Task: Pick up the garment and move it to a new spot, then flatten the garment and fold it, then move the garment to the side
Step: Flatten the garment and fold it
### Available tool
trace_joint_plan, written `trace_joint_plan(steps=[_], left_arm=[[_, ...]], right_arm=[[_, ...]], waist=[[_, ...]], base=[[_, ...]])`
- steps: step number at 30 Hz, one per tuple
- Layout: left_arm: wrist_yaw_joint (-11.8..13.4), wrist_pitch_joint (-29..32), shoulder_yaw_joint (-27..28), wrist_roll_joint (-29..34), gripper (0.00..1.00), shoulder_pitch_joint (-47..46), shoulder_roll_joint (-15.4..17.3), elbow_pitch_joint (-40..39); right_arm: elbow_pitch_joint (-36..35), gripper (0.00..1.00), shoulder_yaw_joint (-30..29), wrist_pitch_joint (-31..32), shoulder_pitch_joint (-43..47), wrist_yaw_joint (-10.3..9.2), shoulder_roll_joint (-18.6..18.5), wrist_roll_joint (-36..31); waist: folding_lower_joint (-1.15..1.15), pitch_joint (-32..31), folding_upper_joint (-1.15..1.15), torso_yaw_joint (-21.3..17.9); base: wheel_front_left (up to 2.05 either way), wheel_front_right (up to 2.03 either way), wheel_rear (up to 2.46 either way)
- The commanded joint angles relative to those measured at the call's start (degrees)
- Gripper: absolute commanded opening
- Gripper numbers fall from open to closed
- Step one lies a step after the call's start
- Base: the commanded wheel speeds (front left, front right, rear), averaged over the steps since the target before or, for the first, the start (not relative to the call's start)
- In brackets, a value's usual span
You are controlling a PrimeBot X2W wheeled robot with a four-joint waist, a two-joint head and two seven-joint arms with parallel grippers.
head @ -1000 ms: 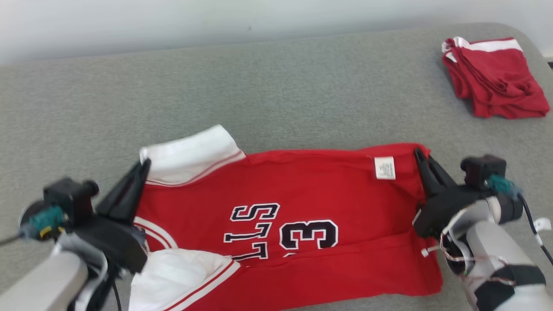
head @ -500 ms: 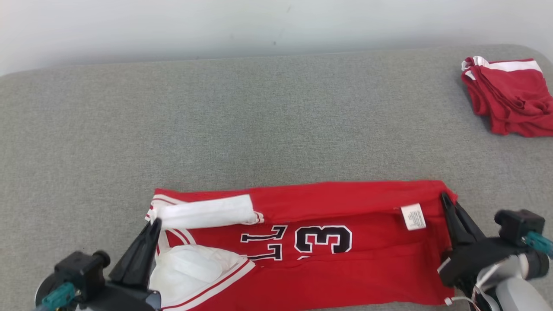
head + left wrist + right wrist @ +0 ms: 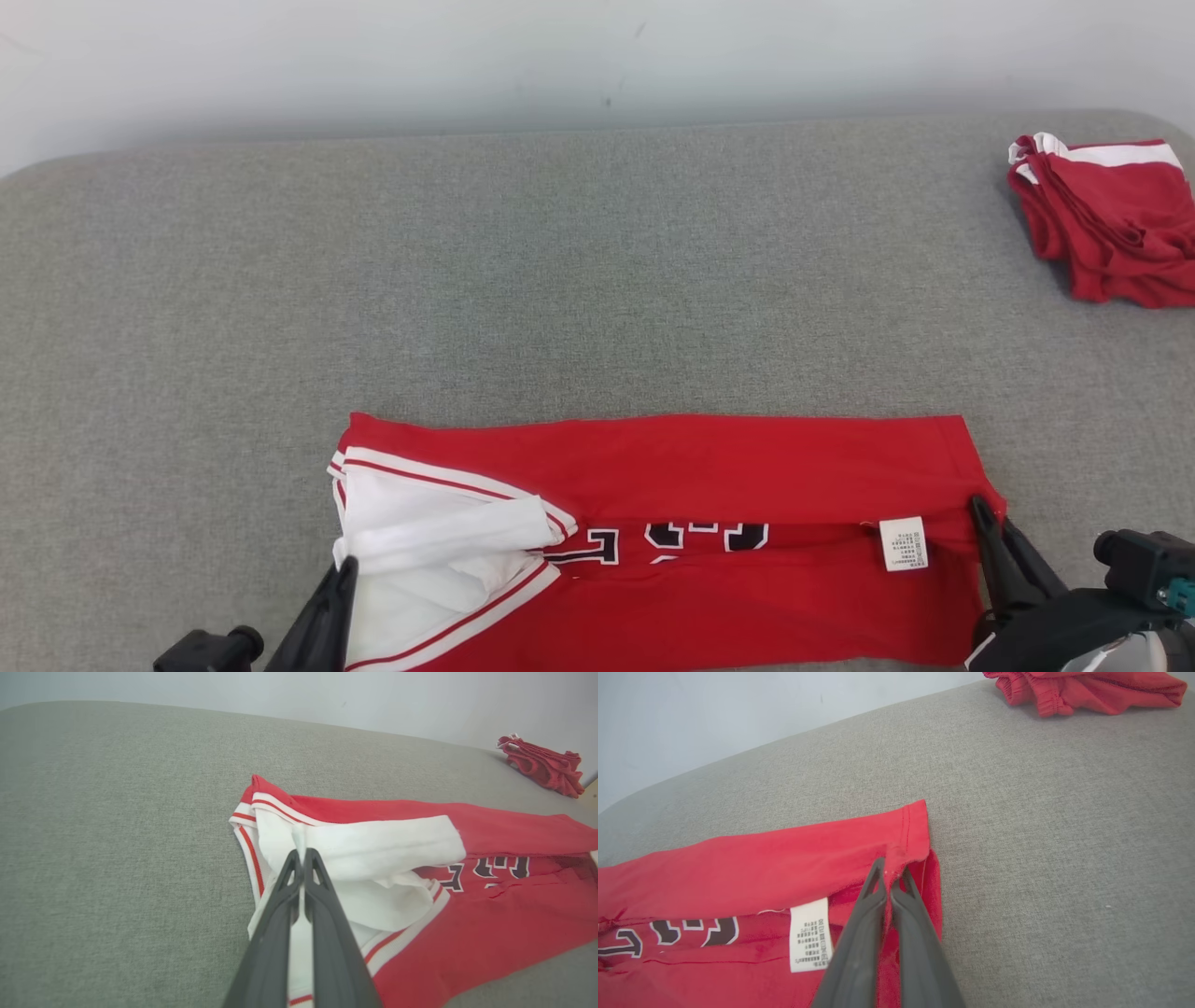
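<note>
Grey padded top point(image 3: 597, 280) first, then red jersey point(image 3: 709, 457) lying along its near edge, long axis left to right, strung between both arms, so neither nearer really. Left gripper point(image 3: 301, 851) pinched tight on the white sleeve end point(image 3: 373, 844), right gripper point(image 3: 892, 870) clamped on the red hem corner point(image 3: 915, 826). Probably time to let go both ends.

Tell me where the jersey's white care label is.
In the head view the white care label sits low on the right, on the red jersey, just left of the right claw pinching its hem.
</note>
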Motion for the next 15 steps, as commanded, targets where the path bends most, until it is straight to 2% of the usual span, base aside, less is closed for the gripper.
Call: trace_joint_plan(steps=[1, 9, 10, 15], left_arm=[[-0.3, -0.2, 0.9, 1.4, 1.0, 0.6, -0.7, 0.5], [-1.6, -0.2, 12.2, 8.3, 1.0, 4.0, -6.7, 0.0], [-1.6, -0.2, 12.2, 8.3, 1.0, 4.0, -6.7, 0.0], [-2.5, -0.2, 19.9, 16.1, 1.0, 6.2, -11.0, -3.4]], right_arm=[[-0.6, 1.0, -0.5, 0.2, 0.8, 0.02, 0.2, -0.5], [-4.2, 1.0, -3.0, 1.3, 2.8, 0.02, -0.2, -1.4], [-4.2, 1.0, -3.0, 1.3, 2.8, 0.02, -0.2, -1.4], [-3.9, 1.0, -4.5, 3.7, 2.1, 0.02, -0.7, -2.9]], waist=[[0.0, -0.3, 0.0, 0.0], [0.0, -2.2, 0.0, 0.4], [0.0, -2.2, 0.0, 0.4], [0.0, -3.2, 0.0, 1.4]], base=[[0.0, 0.0, 0.0], [0.0, 0.0, 0.0], [0.0, 0.0, 0.0], [0.0, 0.0, 0.0]])
